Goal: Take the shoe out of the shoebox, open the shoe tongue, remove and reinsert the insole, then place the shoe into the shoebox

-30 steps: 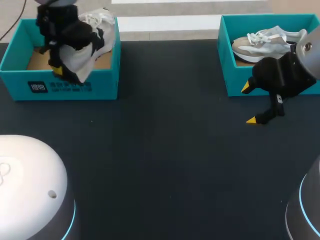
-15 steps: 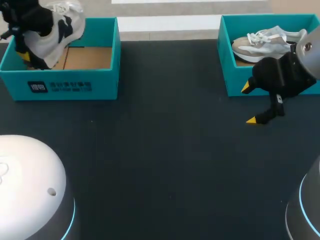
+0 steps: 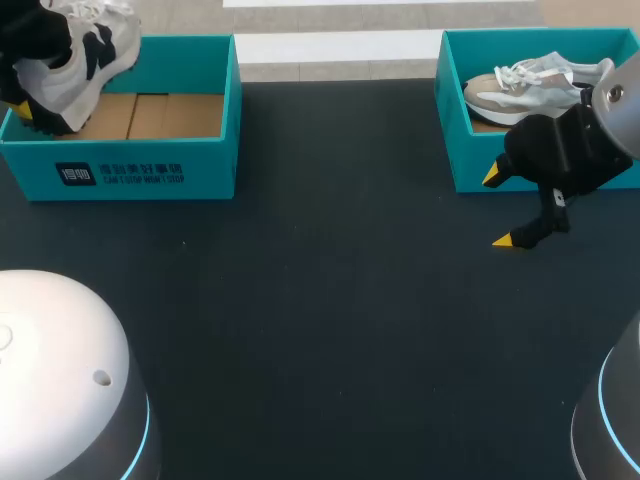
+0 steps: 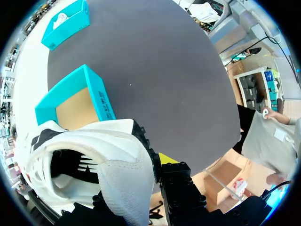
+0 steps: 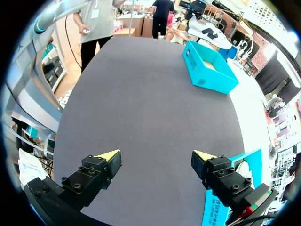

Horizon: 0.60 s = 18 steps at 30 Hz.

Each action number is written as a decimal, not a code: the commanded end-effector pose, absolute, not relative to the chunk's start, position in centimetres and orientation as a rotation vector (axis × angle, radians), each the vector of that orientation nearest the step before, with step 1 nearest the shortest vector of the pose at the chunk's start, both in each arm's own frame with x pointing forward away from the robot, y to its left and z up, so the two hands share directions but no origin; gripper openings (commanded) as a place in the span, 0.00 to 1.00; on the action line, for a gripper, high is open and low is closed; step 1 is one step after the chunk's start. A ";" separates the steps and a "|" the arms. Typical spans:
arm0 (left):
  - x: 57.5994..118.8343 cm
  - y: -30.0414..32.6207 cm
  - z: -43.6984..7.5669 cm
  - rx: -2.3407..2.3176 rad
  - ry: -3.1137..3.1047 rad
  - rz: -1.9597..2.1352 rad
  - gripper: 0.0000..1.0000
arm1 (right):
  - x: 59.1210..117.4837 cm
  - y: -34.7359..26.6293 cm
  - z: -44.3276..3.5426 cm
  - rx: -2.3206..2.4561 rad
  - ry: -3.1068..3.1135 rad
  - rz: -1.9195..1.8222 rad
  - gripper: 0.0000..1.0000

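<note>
Aloft over the left end of the left box [image 3: 150,172], shoe [image 3: 78,62] pinched in left gripper [image 4: 157,162], right gripper [image 5: 155,157] spread over the table [image 3: 330,320], beside the right box [image 3: 449,125] with another shoe [image 3: 530,85] inside.

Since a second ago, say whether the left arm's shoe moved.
Yes. The shoe shifted from over the left box's middle to its left end.

Dark matte tabletop [image 3: 330,330] spanning the frame.
At upper right, a teal cardboard box [image 3: 465,160] stands on it, holding a beige-and-white laced sneaker [image 3: 520,90].
</note>
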<state>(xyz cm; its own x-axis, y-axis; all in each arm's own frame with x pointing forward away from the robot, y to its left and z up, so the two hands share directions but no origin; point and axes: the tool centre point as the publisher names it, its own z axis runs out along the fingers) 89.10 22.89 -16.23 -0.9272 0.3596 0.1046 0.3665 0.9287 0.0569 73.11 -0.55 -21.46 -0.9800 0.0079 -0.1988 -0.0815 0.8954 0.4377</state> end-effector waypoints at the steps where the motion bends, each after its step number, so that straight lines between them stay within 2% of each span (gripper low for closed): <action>1: 89.0 22.9 -16.1 -0.567 -2.998 -0.115 0.00 | 73.2 -0.4 -21.6 -0.054 2.868 0.668 1.00; 18: 91.8 25.6 -17.2 -0.566 -3.079 -0.226 0.00 | 73.2 -0.4 -21.6 -0.054 2.868 0.668 1.00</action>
